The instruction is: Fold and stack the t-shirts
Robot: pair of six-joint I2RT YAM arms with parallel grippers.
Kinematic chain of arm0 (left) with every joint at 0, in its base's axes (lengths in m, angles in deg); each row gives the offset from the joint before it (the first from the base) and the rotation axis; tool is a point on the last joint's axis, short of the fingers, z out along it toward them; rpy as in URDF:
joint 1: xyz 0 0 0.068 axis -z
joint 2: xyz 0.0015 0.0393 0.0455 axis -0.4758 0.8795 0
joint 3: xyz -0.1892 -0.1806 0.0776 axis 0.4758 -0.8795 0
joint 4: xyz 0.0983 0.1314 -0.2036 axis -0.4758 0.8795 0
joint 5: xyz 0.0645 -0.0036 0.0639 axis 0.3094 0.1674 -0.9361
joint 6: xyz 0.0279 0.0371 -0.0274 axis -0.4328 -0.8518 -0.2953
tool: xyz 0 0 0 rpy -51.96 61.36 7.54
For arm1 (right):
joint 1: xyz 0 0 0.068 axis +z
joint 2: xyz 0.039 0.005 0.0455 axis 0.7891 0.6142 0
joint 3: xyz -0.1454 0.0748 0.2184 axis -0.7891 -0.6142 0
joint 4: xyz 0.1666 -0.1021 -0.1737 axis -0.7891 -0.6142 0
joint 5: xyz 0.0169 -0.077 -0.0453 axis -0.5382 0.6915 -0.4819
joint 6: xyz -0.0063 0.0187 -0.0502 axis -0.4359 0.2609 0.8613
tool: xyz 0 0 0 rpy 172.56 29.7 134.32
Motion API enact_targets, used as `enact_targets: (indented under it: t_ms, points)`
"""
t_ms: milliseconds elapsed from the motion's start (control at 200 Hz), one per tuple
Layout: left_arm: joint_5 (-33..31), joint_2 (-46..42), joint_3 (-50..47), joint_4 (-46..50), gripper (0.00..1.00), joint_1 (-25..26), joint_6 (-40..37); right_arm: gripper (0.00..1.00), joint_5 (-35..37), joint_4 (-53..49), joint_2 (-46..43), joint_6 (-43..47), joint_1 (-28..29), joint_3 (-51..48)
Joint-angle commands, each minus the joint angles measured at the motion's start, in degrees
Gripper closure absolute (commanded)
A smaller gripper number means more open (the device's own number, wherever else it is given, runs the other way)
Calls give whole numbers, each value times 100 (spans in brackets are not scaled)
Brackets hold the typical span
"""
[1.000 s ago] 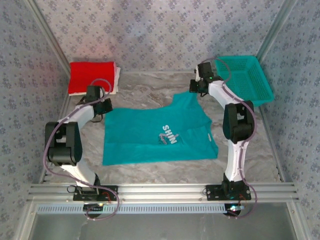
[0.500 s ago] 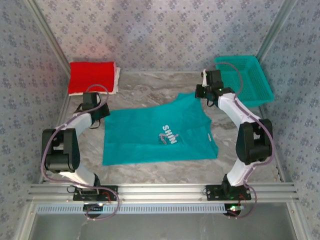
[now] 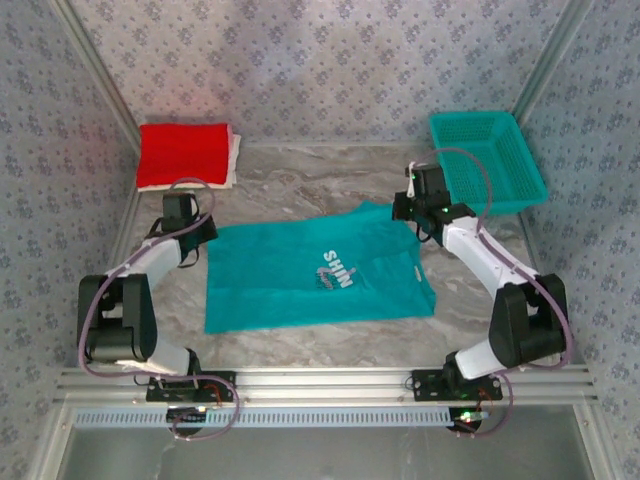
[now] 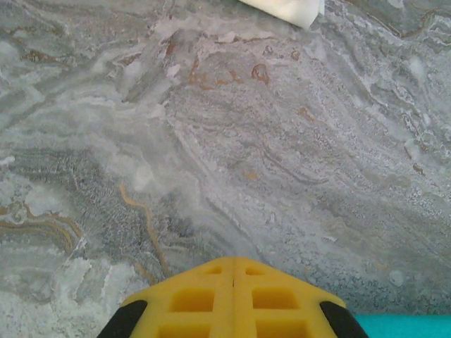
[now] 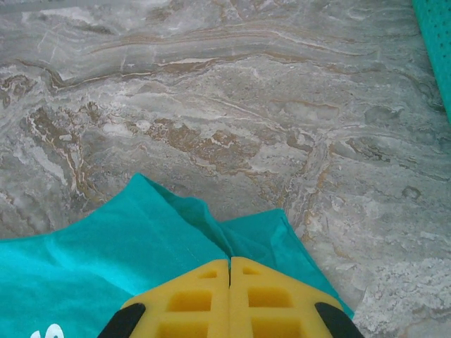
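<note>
Top external: teal SHINE t-shirt [image 3: 300, 270] spread print-up, its far-right corner drawn nearer and held up off the table.

Left to right: folded red t-shirt [image 3: 183, 152] over white t-shirt [image 3: 233, 160], well ahead of the left gripper [image 4: 232, 262], stack unchanged. That gripper is clenched, with teal cloth just at its right flank; whether it pinches the hem cannot be told, and it has slid slightly nearer. The right gripper [image 5: 230, 262] is clenched on the shirt's far corner, creases running into its tips and bare marble table [image 5: 232, 120] ahead; it has retreated from the mesh basket [image 5: 433, 42], now ahead-right, taking the corner along. Judged: first fold under way.
</note>
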Motion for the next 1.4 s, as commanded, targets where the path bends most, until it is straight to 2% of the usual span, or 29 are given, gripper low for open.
enact_targets:
  t_ms: [0,470,765,994,1059,1089,1204,1274,1394]
  points:
    - [29,-253,-111,-7,100,-25,204,100,214,26,-308,-152,46,-202]
    - [-202,-386,-98,814,100,-41,327,100,279,-115,-890,-291,191,-730]
    - [-113,-534,-177,1115,100,-40,315,100,322,-341,-1317,-402,290,-1070]
    - [-143,-936,-583,1245,98,-42,485,100,302,-561,-1723,-600,443,-1519]
    - [-88,-1114,-775,1313,83,-36,597,89,265,-671,-1884,-694,469,-1702]
    - [-87,-1234,-909,1318,79,-13,656,85,247,-737,-1980,-734,480,-1789]
    - [-121,-1855,-1481,1380,71,13,961,69,227,-1051,-2459,-873,506,-2070]
    - [-78,-2234,-1757,1400,68,17,1098,65,211,-1247,-2775,-913,519,-2158]
    - [-39,-2632,-1891,1334,67,21,1095,56,79,-1138,-3055,-924,525,-2230]
